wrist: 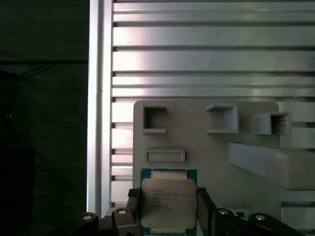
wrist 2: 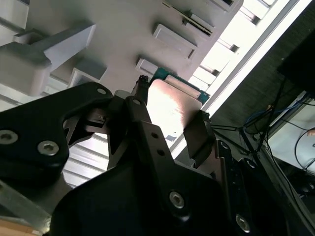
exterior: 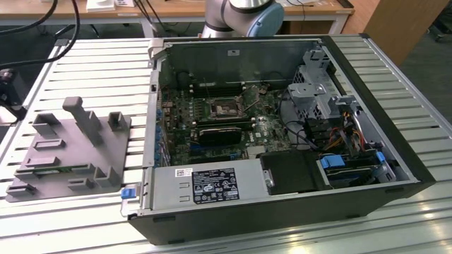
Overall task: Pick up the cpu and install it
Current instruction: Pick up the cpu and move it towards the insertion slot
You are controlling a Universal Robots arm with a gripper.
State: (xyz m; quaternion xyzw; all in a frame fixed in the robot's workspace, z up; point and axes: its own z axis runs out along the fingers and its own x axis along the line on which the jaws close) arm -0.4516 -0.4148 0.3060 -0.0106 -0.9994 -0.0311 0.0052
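The cpu (wrist: 169, 194) is a small square chip with a silver top plate and a green rim. It sits between the two black fingers of my gripper (wrist: 169, 209), which press on two opposite edges. The second wrist view shows the same grip: the cpu (wrist 2: 173, 101) is clamped in the gripper (wrist 2: 170, 120) above the grey holder block (wrist 2: 123, 29). In the exterior view, the empty socket (exterior: 227, 108) lies in the middle of the motherboard inside the open computer case (exterior: 395, 132), with its metal bracket (exterior: 251, 94) raised.
The grey holder block (exterior: 71, 153) with upright pegs rests on the slatted metal table (exterior: 92, 69) at the exterior view's left, beside the case. A black card (exterior: 221, 134) lies below the socket. Drive cages and cables (exterior: 339, 127) crowd the case's right side.
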